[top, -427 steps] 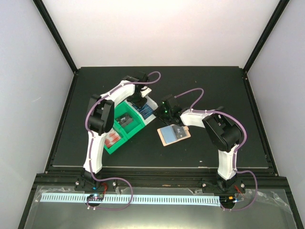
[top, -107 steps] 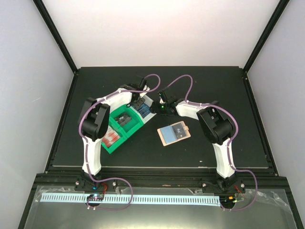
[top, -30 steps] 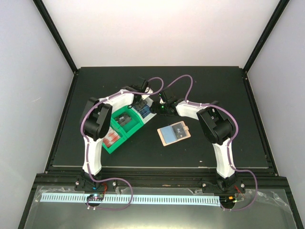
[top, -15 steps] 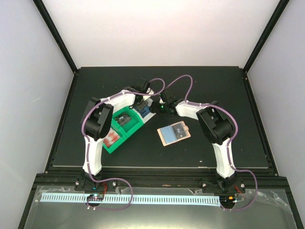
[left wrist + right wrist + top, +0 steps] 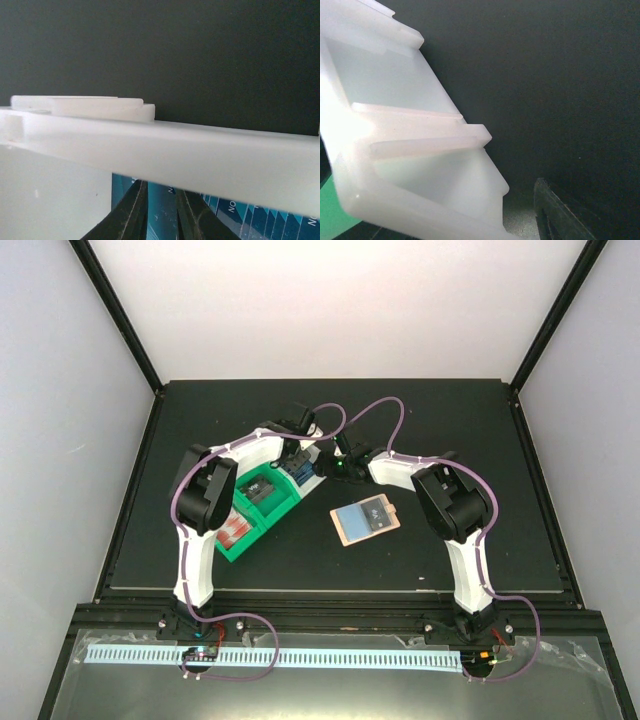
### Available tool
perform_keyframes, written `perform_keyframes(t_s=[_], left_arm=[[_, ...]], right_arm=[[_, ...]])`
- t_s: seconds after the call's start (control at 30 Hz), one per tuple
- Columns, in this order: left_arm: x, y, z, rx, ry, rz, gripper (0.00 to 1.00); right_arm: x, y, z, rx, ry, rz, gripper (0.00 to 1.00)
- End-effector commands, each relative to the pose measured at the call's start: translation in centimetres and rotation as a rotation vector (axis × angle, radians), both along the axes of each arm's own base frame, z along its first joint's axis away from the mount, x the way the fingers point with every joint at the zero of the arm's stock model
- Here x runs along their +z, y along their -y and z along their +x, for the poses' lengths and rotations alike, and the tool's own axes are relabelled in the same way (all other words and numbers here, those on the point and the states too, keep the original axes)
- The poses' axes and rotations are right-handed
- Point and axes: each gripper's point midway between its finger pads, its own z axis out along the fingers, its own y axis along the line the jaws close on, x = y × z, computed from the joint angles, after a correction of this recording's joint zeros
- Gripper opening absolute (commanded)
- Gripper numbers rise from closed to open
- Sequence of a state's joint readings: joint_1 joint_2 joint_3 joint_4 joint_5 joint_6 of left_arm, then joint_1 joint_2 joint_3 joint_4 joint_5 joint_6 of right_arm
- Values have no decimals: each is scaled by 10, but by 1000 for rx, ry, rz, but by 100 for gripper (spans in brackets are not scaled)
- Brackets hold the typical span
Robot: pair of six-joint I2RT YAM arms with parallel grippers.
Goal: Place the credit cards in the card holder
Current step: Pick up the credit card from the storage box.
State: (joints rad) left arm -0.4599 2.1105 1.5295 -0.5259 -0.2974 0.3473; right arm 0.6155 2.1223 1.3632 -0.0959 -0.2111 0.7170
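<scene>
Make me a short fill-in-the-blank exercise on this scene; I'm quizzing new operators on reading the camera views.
1. The left tool reaches into the ____ bin, its fingers around a blue card.
2. The card holder lies on the black table to the ____ of the green bins in the top view.
3. The card in the nearest green bin is ____.

Missing words: white; right; red

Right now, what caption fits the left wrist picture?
Left gripper reaching inside the white bin, fingers nearly closed around a blue card.
</scene>
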Motion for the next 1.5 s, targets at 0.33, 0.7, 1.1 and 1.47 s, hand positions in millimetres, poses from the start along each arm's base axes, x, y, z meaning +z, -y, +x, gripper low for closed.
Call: perform_keyframes(t_s=[0.33, 0.7, 1.1, 1.47], left_arm=[[49, -47, 30, 135, 160, 58, 15], [32, -48, 27, 132, 117, 59, 17], [14, -62, 23, 139, 130, 138, 12], [14, -75, 14, 139, 188, 190, 8]], right_arm=[[-46, 24, -30, -6, -141, -132, 57], [-47, 24, -30, -6, -144, -132, 57], [-47, 23, -31, -6, -147, -131, 57], [-48, 24, -31, -9, -150, -129, 57]])
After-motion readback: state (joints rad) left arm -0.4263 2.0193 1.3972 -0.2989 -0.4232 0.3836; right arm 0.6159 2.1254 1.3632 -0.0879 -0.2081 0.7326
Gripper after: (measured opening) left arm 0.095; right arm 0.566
